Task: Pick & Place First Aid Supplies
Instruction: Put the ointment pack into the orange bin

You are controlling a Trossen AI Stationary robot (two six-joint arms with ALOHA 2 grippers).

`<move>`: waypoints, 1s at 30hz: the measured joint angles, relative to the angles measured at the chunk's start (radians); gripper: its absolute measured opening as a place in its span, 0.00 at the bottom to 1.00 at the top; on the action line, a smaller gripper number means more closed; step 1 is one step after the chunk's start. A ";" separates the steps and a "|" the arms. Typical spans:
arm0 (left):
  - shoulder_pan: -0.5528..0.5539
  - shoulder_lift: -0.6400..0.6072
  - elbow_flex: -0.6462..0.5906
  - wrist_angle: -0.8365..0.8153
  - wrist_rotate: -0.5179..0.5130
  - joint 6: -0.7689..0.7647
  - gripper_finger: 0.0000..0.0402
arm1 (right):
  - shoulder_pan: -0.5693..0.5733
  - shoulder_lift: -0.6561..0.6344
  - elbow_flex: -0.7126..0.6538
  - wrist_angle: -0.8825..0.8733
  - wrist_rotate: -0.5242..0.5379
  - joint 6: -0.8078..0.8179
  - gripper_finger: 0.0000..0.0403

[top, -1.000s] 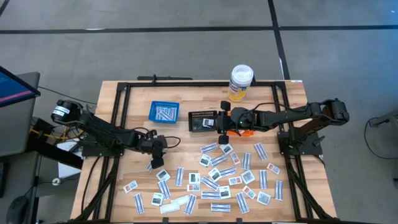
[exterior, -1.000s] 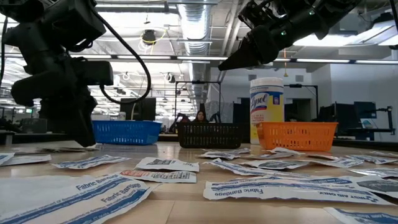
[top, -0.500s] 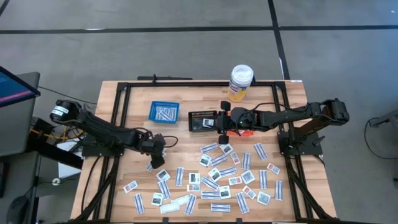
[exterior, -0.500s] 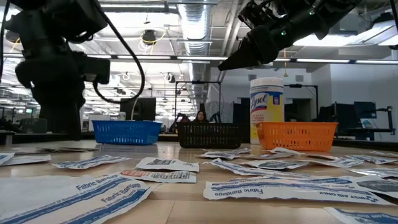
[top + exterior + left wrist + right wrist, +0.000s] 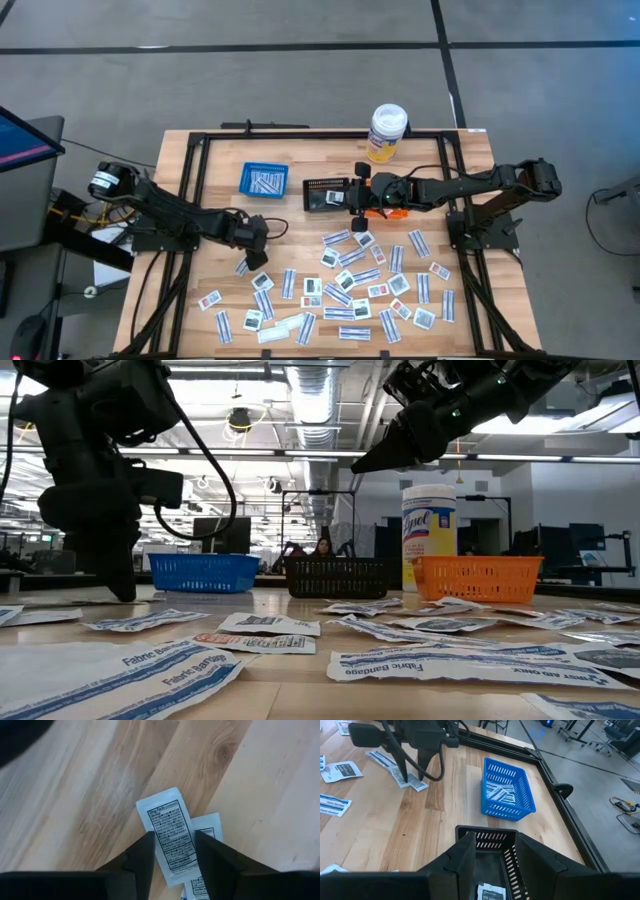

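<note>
High view: blue basket [image 5: 264,180] holds a few strips; black basket [image 5: 327,193] holds a white packet; orange basket sits mostly hidden under the right arm. Loose packets [image 5: 340,290] scattered over the table's near half.
Left wrist view: left gripper [image 5: 173,851] fingers apart, straddling an oblong packet [image 5: 168,832] overlapping a second.
Right wrist view: right gripper [image 5: 493,849] fingers apart, empty, above the black basket; its packet is cut off by the frame edge
</note>
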 joint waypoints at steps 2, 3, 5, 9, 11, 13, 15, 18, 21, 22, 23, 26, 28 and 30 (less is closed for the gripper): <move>0.000 -0.014 -0.001 0.003 0.004 0.022 0.29 | 0.000 0.000 0.000 0.000 0.000 0.000 0.33; 0.000 -0.020 -0.003 0.003 0.007 0.035 0.27 | 0.000 0.000 0.000 0.000 0.000 0.000 0.33; 0.002 -0.023 -0.004 0.006 0.013 0.049 0.21 | 0.000 0.000 0.000 0.000 0.000 0.000 0.33; 0.019 -0.023 -0.004 0.010 0.015 0.071 0.08 | 0.000 0.000 0.000 0.001 0.000 0.000 0.33; 0.031 -0.024 -0.004 0.018 0.015 0.089 0.03 | 0.000 0.000 0.000 0.001 0.000 0.000 0.33; 0.040 -0.024 -0.004 0.037 0.015 0.119 0.02 | 0.000 0.000 0.000 0.001 0.000 0.000 0.33; 0.052 -0.024 -0.005 0.079 0.015 0.168 0.04 | 0.000 0.000 0.000 0.002 0.000 0.000 0.33; 0.078 -0.024 -0.005 0.187 0.010 0.269 0.06 | 0.000 0.000 0.000 0.008 0.000 0.000 0.33; 0.109 -0.024 -0.004 0.308 0.007 0.380 0.06 | -0.001 0.000 0.000 0.033 0.000 0.000 0.33; 0.120 -0.024 -0.004 0.343 0.007 0.414 0.06 | -0.001 0.000 0.000 0.043 0.000 0.000 0.33; 0.130 -0.024 -0.004 0.378 0.007 0.449 0.06 | -0.001 0.004 0.000 0.062 0.000 0.000 0.33; 0.160 -0.024 -0.004 0.473 0.006 0.547 0.05 | -0.001 0.030 0.000 0.103 -0.003 -0.002 0.33; 0.179 -0.024 -0.004 0.538 0.006 0.590 0.04 | -0.001 0.064 0.001 0.123 -0.041 -0.040 0.33; 0.193 -0.024 -0.003 0.606 0.006 0.608 0.04 | 0.000 0.101 0.000 0.137 -0.103 -0.125 0.33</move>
